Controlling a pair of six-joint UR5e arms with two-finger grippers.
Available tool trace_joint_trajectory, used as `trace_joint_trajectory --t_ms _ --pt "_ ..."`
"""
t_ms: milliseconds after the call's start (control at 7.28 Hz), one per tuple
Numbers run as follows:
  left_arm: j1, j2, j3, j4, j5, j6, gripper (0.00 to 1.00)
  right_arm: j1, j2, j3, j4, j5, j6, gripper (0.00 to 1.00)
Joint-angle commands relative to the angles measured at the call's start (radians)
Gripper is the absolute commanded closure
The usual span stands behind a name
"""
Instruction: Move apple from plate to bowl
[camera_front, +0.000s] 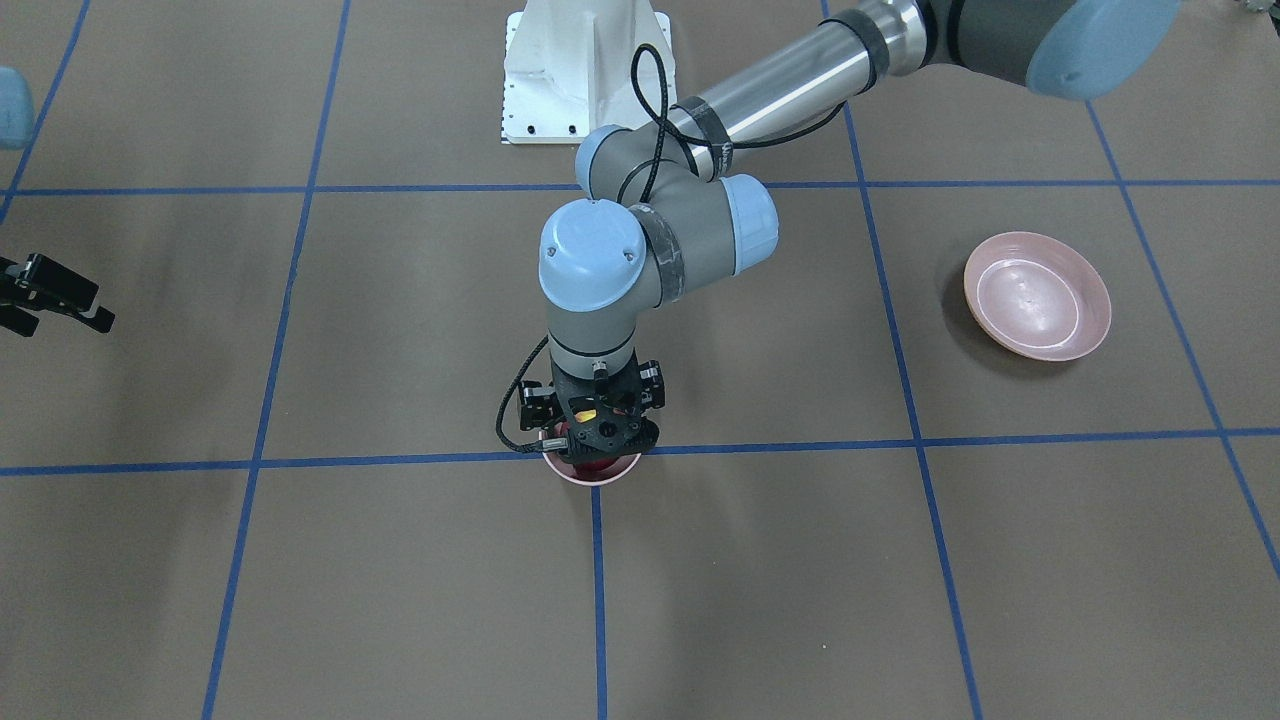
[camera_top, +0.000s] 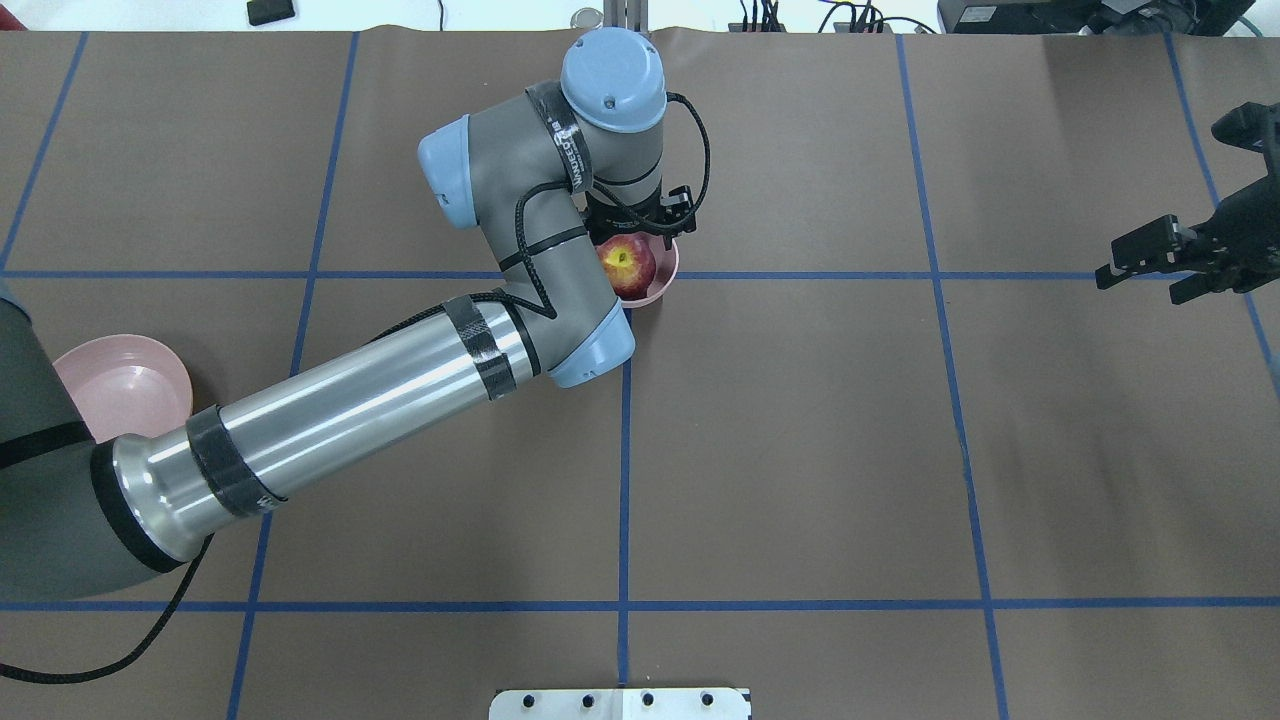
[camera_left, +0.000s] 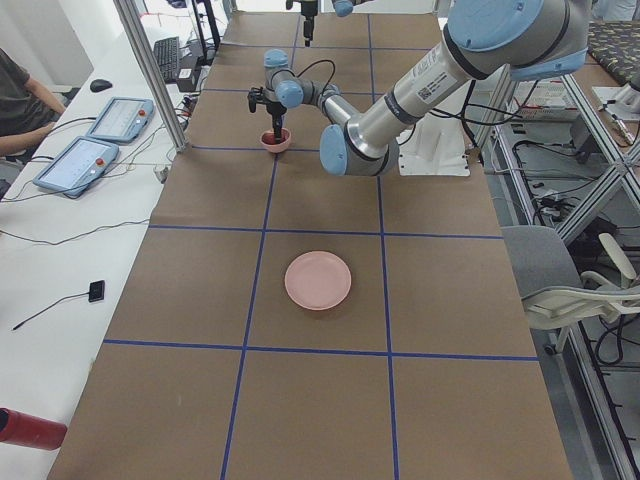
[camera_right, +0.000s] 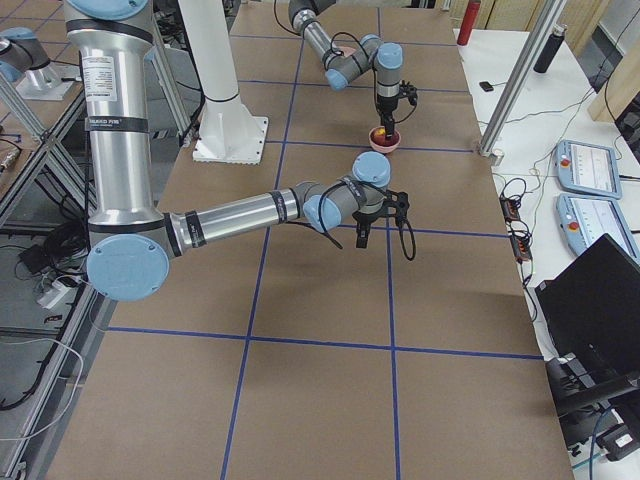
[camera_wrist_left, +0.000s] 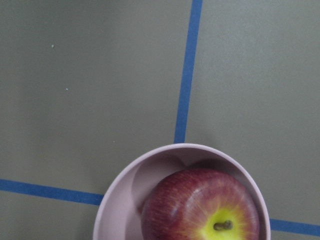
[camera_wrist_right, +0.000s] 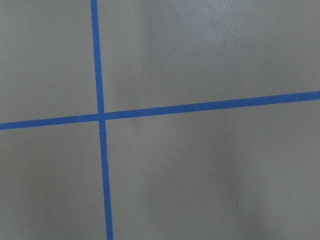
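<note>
**A:** Apple (camera_top: 628, 262) first: where is it?

**B:** In the bowl (camera_top: 668, 272), stem end up and low inside the wall. I'd judge the transfer all but finished.

**A:** Now biggest thing downward.

**B:** The table (camera_top: 800, 450) carries a blue tape (camera_top: 624, 450) grid, and the bowl stands on one crossing. The left arm (camera_top: 350, 400) reaches out to mid-table with its wrist pointing straight down, because the left gripper (camera_front: 597, 425) hangs directly over the bowl.

**A:** Are its jaws on the fruit?

**B:** I cannot tell. The wrist hides them from above, and the wrist camera shows no fingers.

**A:** The plate?

**B:** The plate (camera_front: 1038, 295) lies bare, well apart from the bowl.

**A:** The other side?

**B:** The right gripper (camera_top: 1150, 275) hovers over bare table with its jaws apart, holding nothing. It is probably just keeping clear.
</note>
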Motion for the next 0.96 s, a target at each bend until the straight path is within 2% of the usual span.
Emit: trace_joint_trajectory --t_ms 0,137,275,412,550,687,824 --pt "-0.028 0.171 -0.334 0.164 -0.007 0.011 0.02 0.020 0.003 0.002 0.000 0.000 -0.002 0.00" --pt "-0.049 0.355 -0.615 0.284 -0.006 0.123 0.02 0.031 0.002 0.002 -0.002 0.015 -0.021 0.00" --pt "-0.095 0.525 -0.841 0.381 -0.007 0.335 0.02 0.055 -0.017 0.002 -0.009 0.015 -0.087 0.00" --pt "-0.168 0.719 -0.978 0.368 -0.018 0.461 0.02 0.087 -0.015 0.006 -0.070 0.015 -0.189 0.00" --pt "-0.283 0.878 -1.006 0.271 -0.110 0.641 0.02 0.132 -0.008 0.011 -0.159 0.014 -0.300 0.00" --pt "-0.404 1.027 -0.982 0.187 -0.225 0.855 0.02 0.167 0.008 0.012 -0.225 0.014 -0.380 0.00" --pt "-0.516 1.082 -0.902 0.131 -0.257 1.044 0.02 0.178 0.014 0.027 -0.263 0.014 -0.399 0.00"
